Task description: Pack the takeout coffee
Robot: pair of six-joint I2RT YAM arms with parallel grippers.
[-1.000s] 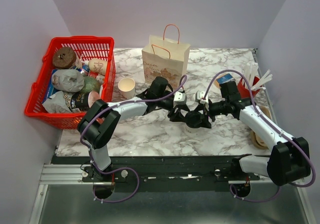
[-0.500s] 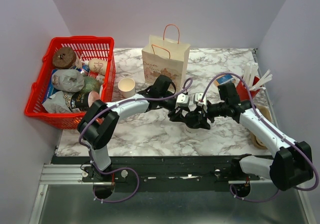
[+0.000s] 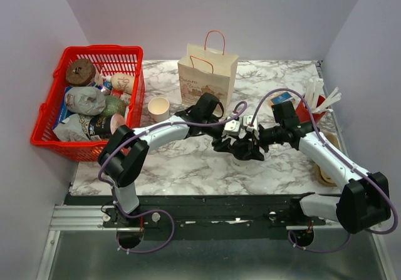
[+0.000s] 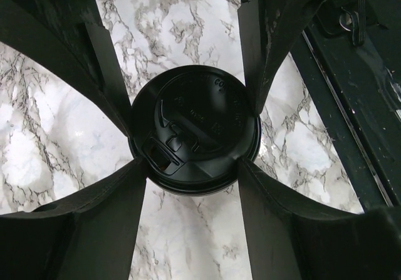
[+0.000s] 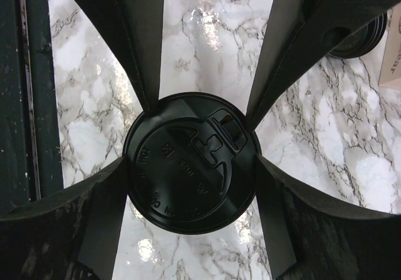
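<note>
The takeout coffee (image 3: 245, 151), a small cup under a round black lid, stands on the marble table between my two grippers. My right gripper (image 3: 255, 143) is shut on it; in the right wrist view its fingers press both sides of the lid (image 5: 191, 161). My left gripper (image 3: 232, 143) is partly closed. In the left wrist view its fingertips (image 4: 141, 167) touch the near rim of the lid (image 4: 194, 129), one on each side. The cup body is hidden under the lid. The paper bag (image 3: 207, 73) stands upright behind the grippers.
A tan paper cup (image 3: 159, 109) stands left of the bag. A red basket (image 3: 103, 49) full of items is at the far left. A loose black lid (image 5: 360, 39) lies near the bag. A red holder with sachets (image 3: 313, 108) is at the right edge.
My left gripper has stayed with its fingers at the coffee's lid. My right gripper has stayed on the cup.
</note>
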